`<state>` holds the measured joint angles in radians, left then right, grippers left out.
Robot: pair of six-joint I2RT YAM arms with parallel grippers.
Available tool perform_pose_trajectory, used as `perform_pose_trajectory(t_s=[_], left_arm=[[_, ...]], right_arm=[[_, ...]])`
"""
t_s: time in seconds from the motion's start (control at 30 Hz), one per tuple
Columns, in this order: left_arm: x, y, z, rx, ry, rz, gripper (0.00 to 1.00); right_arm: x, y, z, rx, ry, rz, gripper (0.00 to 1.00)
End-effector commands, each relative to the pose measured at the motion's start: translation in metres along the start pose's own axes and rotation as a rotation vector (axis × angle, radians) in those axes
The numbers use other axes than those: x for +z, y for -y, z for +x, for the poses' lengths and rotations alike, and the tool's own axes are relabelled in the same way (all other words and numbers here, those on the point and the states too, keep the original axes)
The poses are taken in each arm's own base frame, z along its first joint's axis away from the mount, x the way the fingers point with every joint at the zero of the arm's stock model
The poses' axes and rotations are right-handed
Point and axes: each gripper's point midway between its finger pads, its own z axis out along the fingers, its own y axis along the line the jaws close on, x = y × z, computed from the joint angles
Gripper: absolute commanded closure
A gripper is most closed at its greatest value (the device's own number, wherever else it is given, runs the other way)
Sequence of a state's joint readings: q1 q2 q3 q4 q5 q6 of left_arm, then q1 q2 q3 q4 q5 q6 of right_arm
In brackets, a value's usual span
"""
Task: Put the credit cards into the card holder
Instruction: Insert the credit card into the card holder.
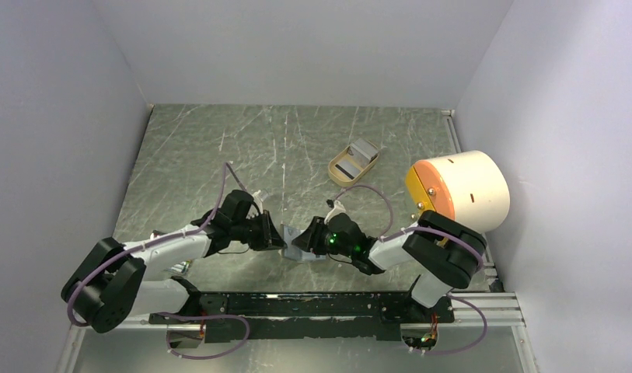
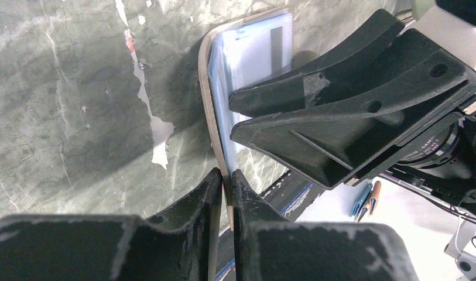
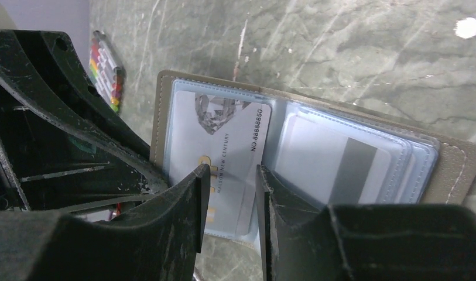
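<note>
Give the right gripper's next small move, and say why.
Probably back the right gripper off the credit card: its jaws stand apart over the card's near edge, the card looks mostly tucked into the open card holder, and the left gripper pinches the cover's edge to steady it.

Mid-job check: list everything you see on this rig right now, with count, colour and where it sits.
card holder: one, grey-olive with bluish clear sleeves, open at the near centre of the table, between the grippers
printed credit card: one, pale grey, in the holder's left sleeve
striped credit card: one, white with a grey stripe, in the right sleeves
markers: one bundle, silver with coloured tips, on the table behind the left gripper
tray: one, tan, oval, mid-table beyond the holder
cylinder: one, cream with an orange face, at the right edge
table: one, green-grey marbled
left gripper: black, shut on the card holder's cover edge
right gripper: black, jaws apart over the printed credit card
</note>
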<state>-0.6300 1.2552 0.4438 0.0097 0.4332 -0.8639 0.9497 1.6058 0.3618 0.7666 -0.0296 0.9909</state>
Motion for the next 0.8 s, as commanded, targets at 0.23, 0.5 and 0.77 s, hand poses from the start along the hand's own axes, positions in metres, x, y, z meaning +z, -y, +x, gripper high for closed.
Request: perform_pose_trajectory(t_s=[0.23, 0.5, 0.77], left_arm=[[-0.005, 0.011, -0.011, 0.012, 0.043, 0.004, 0.81], [-0.005, 0.019, -0.012, 0.028, 0.037, 0.025, 0.73], [-0.002, 0.029, -0.013, 0.046, 0.023, 0.038, 0.65]], right_arm=[[-0.002, -0.017, 0.001, 0.011, -0.002, -0.082, 0.61], [-0.016, -0.007, -0.011, -0.035, 0.044, 0.002, 0.57], [-0.031, 0.001, -0.026, -0.096, 0.1, 0.077, 0.56]])
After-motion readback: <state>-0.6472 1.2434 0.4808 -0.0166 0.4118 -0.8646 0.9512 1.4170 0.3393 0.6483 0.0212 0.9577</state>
